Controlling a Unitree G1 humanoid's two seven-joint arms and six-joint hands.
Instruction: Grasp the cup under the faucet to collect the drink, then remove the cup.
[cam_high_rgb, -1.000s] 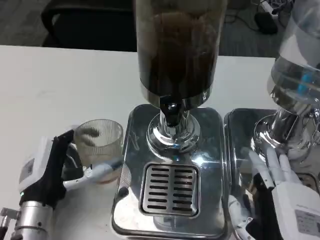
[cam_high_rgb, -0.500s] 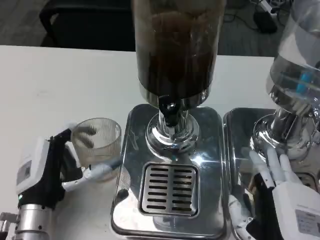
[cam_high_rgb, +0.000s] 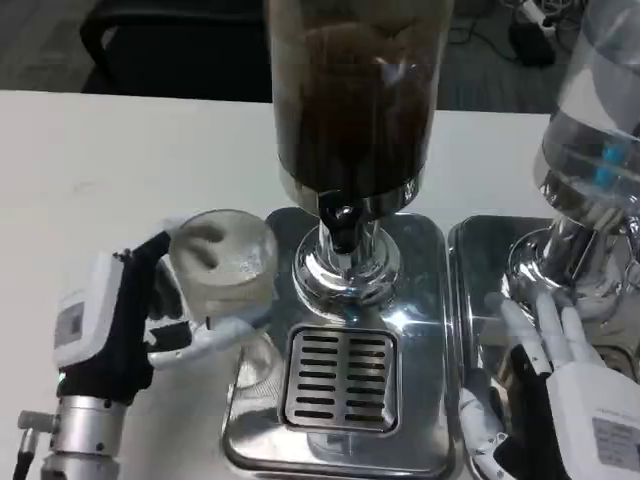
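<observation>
Head view, described from left to right: at the lower left the left hand (cam_high_rgb: 150, 315) is seen on its silver forearm, white-backed with a black palm, and its fingers are wrapped around a clear ribbed glass cup (cam_high_rgb: 225, 262). The cup is held upright or slightly tilted, at the left edge of a polished steel drip tray (cam_high_rgb: 420, 250), which rests on a white table (cam_high_rgb: 120, 160). One white finger is curled under the cup's near side.

At the centre a tall dispenser holding a dark brown drink (cam_high_rgb: 355, 100) is mounted on a chrome pedestal, and a small black faucet (cam_high_rgb: 342, 225) is fitted at its base, above a slotted drain grille (cam_high_rgb: 340, 378). The cup is just left of the faucet, not beneath it, and no drink can be made out inside it.

At the right a second dispenser with a clear tank (cam_high_rgb: 595, 120) is set on its own steel tray. The right hand (cam_high_rgb: 570, 390) is seen at the lower right with its fingers spread and nothing held, close to that dispenser's chrome base.

As a judgement, the cup could be knocked against the pedestal while being moved under the faucet, and drink would be spilled onto the grille if the rim were left off-centre
</observation>
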